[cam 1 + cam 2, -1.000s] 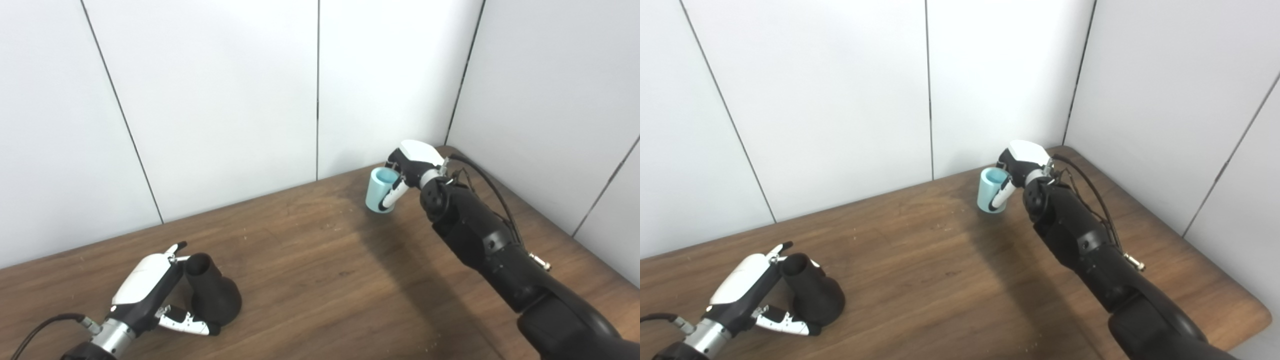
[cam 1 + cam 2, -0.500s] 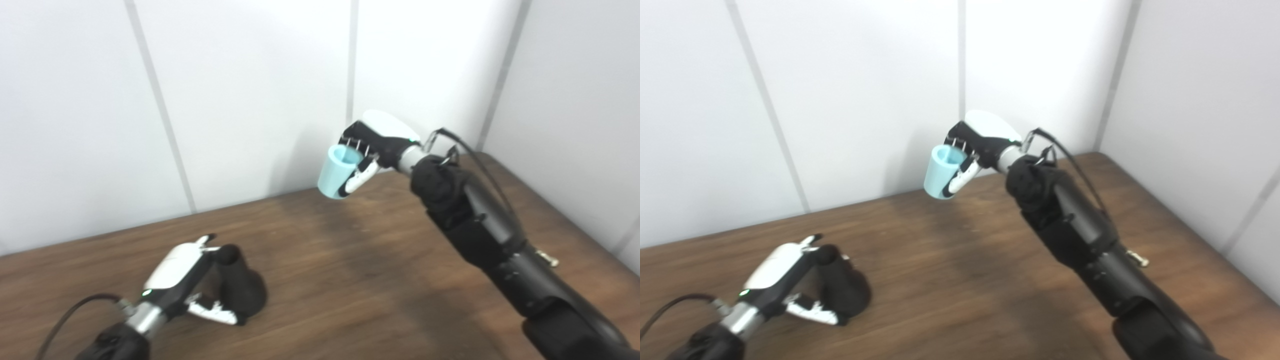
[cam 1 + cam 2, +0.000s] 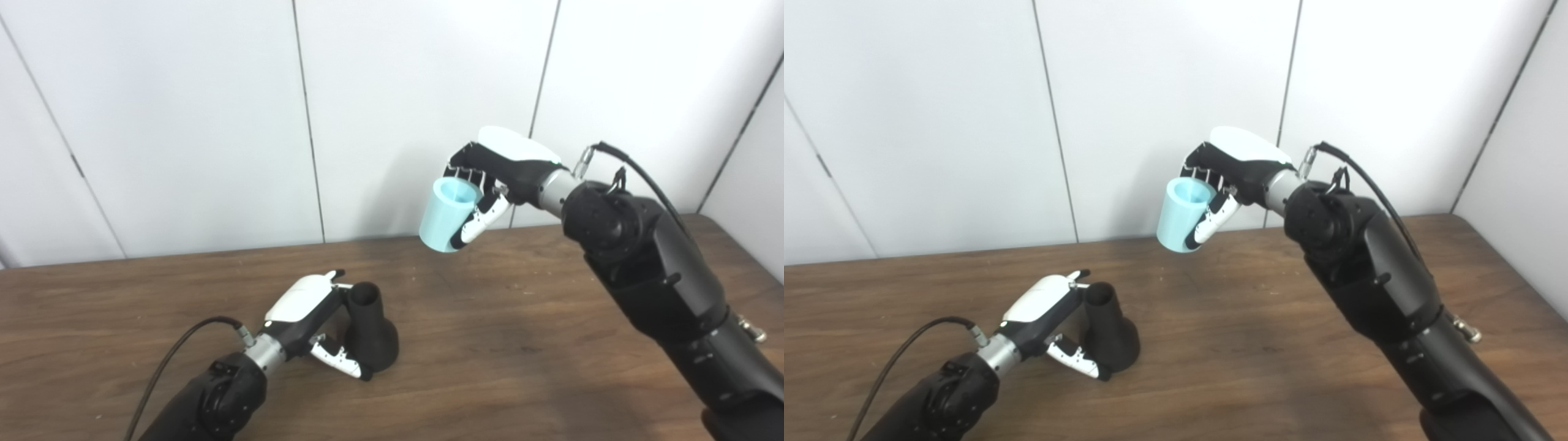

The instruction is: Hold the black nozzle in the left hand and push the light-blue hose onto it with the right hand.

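While the black nozzle (image 3: 369,331) stands on the brown counter (image 3: 490,367) as before, the left hand (image 3: 306,318) still wraps its fingers (image 3: 337,361) around it, wide end down. Farther back, the right hand (image 3: 496,177) has lifted the light-blue hose (image 3: 447,214) off the counter, high up by the white wall (image 3: 184,122), fingers pinching its side. Only the right eye view shows more of the side wall (image 3: 1528,184).
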Available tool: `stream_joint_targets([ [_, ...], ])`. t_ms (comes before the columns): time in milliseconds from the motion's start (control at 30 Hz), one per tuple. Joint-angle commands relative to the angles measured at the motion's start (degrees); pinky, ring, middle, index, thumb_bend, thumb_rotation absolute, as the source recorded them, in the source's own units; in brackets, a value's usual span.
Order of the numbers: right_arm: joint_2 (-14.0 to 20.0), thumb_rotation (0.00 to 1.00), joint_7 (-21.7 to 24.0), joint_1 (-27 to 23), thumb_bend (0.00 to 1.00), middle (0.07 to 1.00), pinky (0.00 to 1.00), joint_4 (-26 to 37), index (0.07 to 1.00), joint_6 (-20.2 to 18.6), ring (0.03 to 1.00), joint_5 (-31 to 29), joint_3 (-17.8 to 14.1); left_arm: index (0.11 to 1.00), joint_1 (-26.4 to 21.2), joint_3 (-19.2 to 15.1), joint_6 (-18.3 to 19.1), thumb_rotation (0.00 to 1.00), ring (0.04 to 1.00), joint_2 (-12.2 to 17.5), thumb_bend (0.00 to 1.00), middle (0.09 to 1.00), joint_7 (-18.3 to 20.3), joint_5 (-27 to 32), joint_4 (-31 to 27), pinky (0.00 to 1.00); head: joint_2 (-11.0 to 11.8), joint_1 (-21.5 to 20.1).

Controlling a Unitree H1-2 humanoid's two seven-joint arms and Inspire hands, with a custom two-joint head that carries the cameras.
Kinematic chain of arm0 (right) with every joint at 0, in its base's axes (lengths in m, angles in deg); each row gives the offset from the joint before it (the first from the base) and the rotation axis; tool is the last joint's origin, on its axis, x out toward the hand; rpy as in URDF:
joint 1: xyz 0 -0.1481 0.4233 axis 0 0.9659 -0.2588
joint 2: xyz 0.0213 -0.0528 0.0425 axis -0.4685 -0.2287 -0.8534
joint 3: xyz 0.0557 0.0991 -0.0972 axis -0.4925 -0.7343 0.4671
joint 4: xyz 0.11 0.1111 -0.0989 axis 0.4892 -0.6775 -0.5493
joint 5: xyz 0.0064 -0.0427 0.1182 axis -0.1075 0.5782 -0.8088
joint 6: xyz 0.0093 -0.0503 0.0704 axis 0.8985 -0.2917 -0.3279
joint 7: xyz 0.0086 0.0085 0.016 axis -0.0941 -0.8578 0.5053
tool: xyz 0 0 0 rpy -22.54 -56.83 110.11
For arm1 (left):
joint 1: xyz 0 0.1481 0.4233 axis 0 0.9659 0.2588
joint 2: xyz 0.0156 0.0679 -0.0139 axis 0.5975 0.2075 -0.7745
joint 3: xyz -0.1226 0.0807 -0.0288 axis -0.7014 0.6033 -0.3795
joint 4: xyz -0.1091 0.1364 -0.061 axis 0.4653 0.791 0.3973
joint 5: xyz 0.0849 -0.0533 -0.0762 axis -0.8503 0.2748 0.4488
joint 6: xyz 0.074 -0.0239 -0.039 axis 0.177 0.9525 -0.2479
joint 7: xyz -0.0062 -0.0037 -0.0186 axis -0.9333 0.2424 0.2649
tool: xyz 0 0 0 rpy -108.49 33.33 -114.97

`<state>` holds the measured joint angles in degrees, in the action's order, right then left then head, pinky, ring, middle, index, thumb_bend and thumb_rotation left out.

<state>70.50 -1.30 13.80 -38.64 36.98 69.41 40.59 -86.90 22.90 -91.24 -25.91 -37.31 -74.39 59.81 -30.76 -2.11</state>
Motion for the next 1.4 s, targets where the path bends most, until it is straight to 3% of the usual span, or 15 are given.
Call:
stream_joint_targets([
  [0,-0.2,0.00,0.5,-4.7,0.50,0.482,0.36,2.1,0.486,1.6,0.465,-1.0,-0.3,0.489,1.7,3.2,2.3,0.00,0.594,-1.2,0.53,0.474,4.1,-4.9,1.2,1.00,-0.2,0.1],
  [367,-1.4,0.00,1.3,-6.5,0.50,0.492,0.34,0.4,0.495,5.4,0.465,-1.6,0.7,0.492,1.2,3.6,4.7,0.00,0.576,-1.4,0.53,0.467,4.7,-5.7,-0.3,1.00,-1.3,1.4],
  [967,-4.8,0.00,3.9,-5.8,0.50,0.479,0.36,2.2,0.483,2.7,0.468,2.5,4.4,0.492,0.6,3.8,7.0,0.00,0.588,-1.7,0.53,0.466,7.8,-5.5,-1.7,1.00,-3.1,3.3],
  [1367,-5.8,0.00,4.7,-4.2,0.50,0.481,0.35,2.3,0.487,3.8,0.464,2.5,5.1,0.492,0.8,3.7,8.4,0.00,0.587,-1.7,0.53,0.468,8.0,-6.1,-2.9,1.00,-4.1,3.6],
])
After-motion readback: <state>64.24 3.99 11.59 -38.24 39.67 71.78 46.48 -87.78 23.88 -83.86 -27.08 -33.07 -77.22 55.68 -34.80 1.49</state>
